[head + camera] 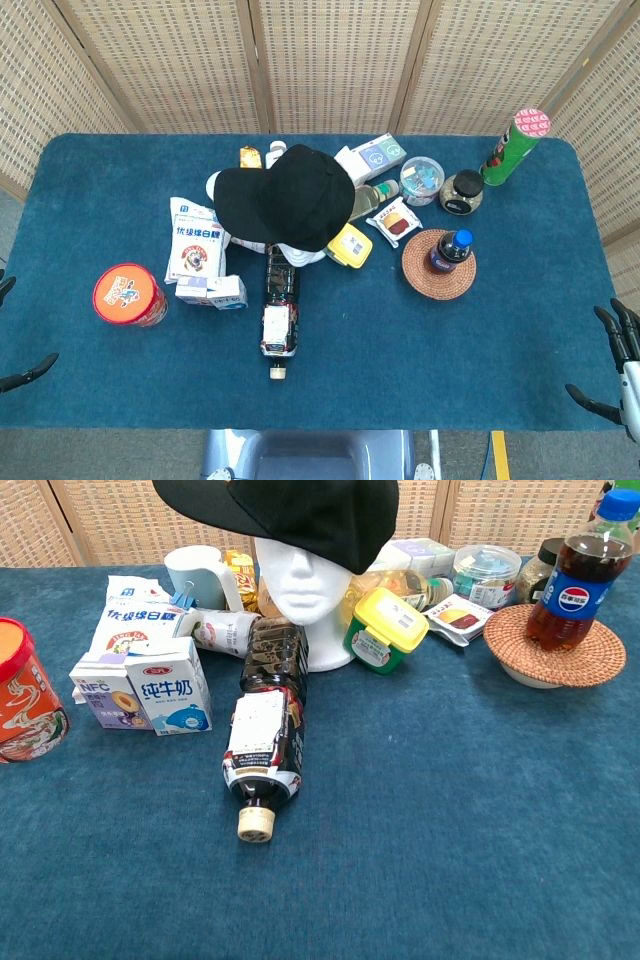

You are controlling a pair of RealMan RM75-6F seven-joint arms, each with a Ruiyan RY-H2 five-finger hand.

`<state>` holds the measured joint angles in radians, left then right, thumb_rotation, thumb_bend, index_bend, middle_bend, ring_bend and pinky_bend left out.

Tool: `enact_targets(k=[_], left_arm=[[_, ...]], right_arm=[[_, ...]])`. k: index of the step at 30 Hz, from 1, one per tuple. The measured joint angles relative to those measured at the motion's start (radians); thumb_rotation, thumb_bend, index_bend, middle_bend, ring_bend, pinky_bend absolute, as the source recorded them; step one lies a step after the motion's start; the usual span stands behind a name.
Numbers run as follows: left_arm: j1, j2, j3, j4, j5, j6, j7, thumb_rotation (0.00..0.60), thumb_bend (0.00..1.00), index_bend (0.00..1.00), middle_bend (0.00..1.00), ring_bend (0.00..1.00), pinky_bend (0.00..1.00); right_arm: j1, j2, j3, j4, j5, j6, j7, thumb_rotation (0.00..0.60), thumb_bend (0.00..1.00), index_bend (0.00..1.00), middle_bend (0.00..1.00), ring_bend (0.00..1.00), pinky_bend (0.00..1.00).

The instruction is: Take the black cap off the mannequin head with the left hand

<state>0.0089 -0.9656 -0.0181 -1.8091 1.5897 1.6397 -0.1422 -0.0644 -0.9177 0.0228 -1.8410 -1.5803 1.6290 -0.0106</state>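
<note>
At the table's near edges, my left hand (15, 340) and right hand (615, 370) hover spread, empty; the black fabric cap (285, 195) sits on the white foam mannequin head (305, 590).

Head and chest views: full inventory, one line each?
black fabric cap: 1, on the mannequin head
white foam mannequin head: 1, table centre
dark cola bottle lying flat: 1, in front of the head
upright Pepsi bottle: 1, blue cap, on woven coaster
woven round coaster: 1, brown, right
small cartons: 2, one white milk, one purple juice, left
orange round tub: 1, far left
yellow-lidded green tub: 1, right of the head
green tall can: 1, pink lid, back right
blue tablecloth: 1
left hand: at left edge, holds nothing
right hand: at right edge, holds nothing
</note>
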Motion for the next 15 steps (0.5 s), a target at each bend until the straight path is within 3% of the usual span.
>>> enact_targets(k=[5, 15], left_arm=[[0.010, 0.025, 0.013, -0.045, -0.048, -0.033, 0.057, 0.600, 0.17, 0.00, 0.00, 0.00, 0.03], [0.010, 0.042, 0.008, -0.061, -0.076, -0.057, 0.036, 0.600, 0.17, 0.00, 0.00, 0.00, 0.03]], right_arm=[[0.002, 0.000, 0.005, -0.009, 0.008, -0.005, 0.053, 0.600, 0.06, 0.07, 0.00, 0.00, 0.00], [0.003, 0.021, 0.005, -0.008, 0.003, -0.006, 0.151, 0.600, 0.06, 0.07, 0.00, 0.00, 0.00]])
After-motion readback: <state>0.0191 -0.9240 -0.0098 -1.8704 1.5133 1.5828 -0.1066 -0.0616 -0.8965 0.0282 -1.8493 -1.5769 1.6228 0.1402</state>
